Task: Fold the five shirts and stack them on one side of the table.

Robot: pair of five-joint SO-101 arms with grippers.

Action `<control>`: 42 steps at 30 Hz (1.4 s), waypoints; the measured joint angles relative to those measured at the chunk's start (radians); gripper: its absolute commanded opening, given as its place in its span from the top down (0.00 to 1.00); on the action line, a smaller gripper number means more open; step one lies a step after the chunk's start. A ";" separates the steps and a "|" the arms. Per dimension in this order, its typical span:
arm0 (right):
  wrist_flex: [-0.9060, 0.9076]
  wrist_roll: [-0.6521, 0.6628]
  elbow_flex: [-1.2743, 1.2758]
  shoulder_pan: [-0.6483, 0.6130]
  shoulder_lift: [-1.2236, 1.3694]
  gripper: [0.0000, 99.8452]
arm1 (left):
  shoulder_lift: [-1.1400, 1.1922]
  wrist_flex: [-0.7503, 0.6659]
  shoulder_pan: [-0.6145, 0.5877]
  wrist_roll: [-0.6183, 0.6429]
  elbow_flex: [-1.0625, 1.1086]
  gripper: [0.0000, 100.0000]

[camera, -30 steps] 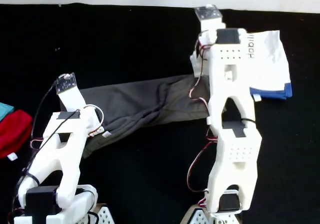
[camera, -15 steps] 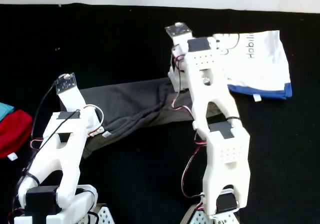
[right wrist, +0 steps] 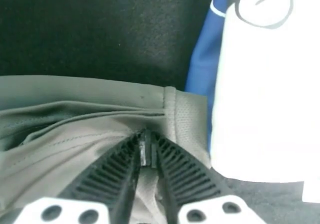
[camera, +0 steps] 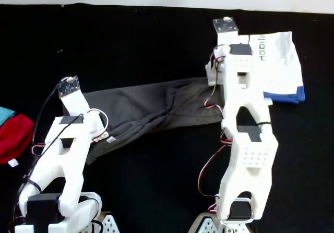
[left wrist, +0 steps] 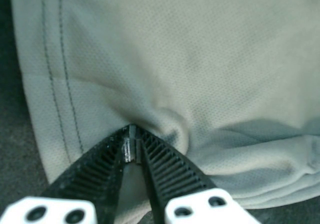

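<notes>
1. The left claw (left wrist: 131,136) is pinched together on a fold of the grey shirt (left wrist: 210,63). It bites in beside a double-stitched hem, and the cloth puckers up at its tips.
2. The right claw (right wrist: 145,141) is also clamped on the grey shirt (right wrist: 70,119). It grips bunched folds close to a hemmed corner, with no gap between its toothed pads (right wrist: 117,164).
3. Seen from above, the grey shirt (camera: 141,108) lies stretched across the middle of the black table (camera: 130,35). It spans from one arm to the other and is rumpled into long creases along its near edge. Its left end sits under the left arm's wrist and its right end under the right arm's wrist.
4. The white shirt (camera: 279,61) lies flat at the far right of the table, with a blue band along its near edge. In the right wrist view the white shirt (right wrist: 265,93) sits just beside the grey shirt's hemmed corner. I cannot tell whether the two overlap.
5. A red shirt (camera: 13,134) lies bunched at the table's left edge. A teal cloth (camera: 4,113) touches it on the far side. Both are well apart from the grey shirt.
</notes>
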 measured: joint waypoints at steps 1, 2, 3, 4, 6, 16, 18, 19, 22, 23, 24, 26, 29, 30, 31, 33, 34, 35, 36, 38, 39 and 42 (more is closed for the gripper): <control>0.000 0.000 0.000 0.000 0.000 0.99 | 0.000 0.000 0.000 0.000 0.000 0.99; 0.002 0.000 -0.005 0.000 0.000 0.99 | 0.000 0.000 0.000 0.000 0.000 0.99; 0.012 0.000 -0.023 0.000 0.002 0.99 | 0.000 0.000 0.000 0.000 0.000 0.99; 0.034 0.000 -0.046 0.000 0.002 0.99 | 0.000 0.000 0.000 0.000 0.000 0.99; 0.091 0.000 -0.114 0.000 0.002 0.99 | 0.000 0.000 0.000 0.000 0.000 0.99; 0.459 0.000 -0.430 0.000 0.002 0.85 | -0.032 0.330 -0.008 -0.002 -0.236 0.82; 0.473 0.000 -0.450 0.000 0.002 0.86 | -0.051 0.456 -0.054 -0.002 -0.327 0.77; 0.474 0.000 -0.454 0.000 0.002 0.86 | -0.057 0.499 -0.089 -0.002 -0.364 0.76; 0.479 0.000 -0.454 0.000 -0.003 0.86 | -0.049 0.509 -0.219 -0.003 -0.388 0.76; 0.479 0.000 -0.454 0.000 -0.017 0.86 | -0.034 0.499 -0.261 -0.003 -0.388 0.75; 0.479 0.000 -0.450 0.000 -0.038 0.86 | -0.011 0.480 -0.292 -0.003 -0.384 0.75; 0.479 0.000 -0.419 0.000 -0.115 0.86 | 0.048 0.445 -0.325 -0.002 -0.379 0.75; 0.479 0.000 -0.315 0.000 -0.264 0.86 | 0.132 0.397 -0.331 -0.003 -0.379 0.75; 0.479 0.000 -0.265 0.000 -0.318 0.86 | 0.160 0.376 -0.331 -0.003 -0.379 0.75; 0.479 0.000 -0.216 0.000 -0.374 0.86 | 0.187 0.358 -0.331 -0.003 -0.381 0.75; 0.479 0.000 -0.115 0.000 -0.491 0.86 | 0.241 0.328 -0.331 -0.002 -0.381 0.75; 0.479 0.000 -0.066 0.000 -0.551 0.86 | 0.264 0.315 -0.331 -0.002 -0.381 0.75; 0.479 0.000 -0.021 0.000 -0.609 0.86 | 0.290 0.307 -0.331 -0.003 -0.384 0.75; 0.479 0.000 0.017 0.000 -0.664 0.86 | 0.318 0.304 -0.331 -0.009 -0.393 0.75; 0.479 0.000 0.086 0.000 -0.770 0.86 | 0.364 0.301 -0.327 -0.014 -0.414 0.75; 0.479 0.000 0.117 0.000 -0.815 0.86 | 0.385 0.299 -0.321 -0.015 -0.430 0.75; 0.479 0.000 0.203 0.000 -0.925 0.86 | 0.445 0.310 -0.310 -0.015 -0.482 0.75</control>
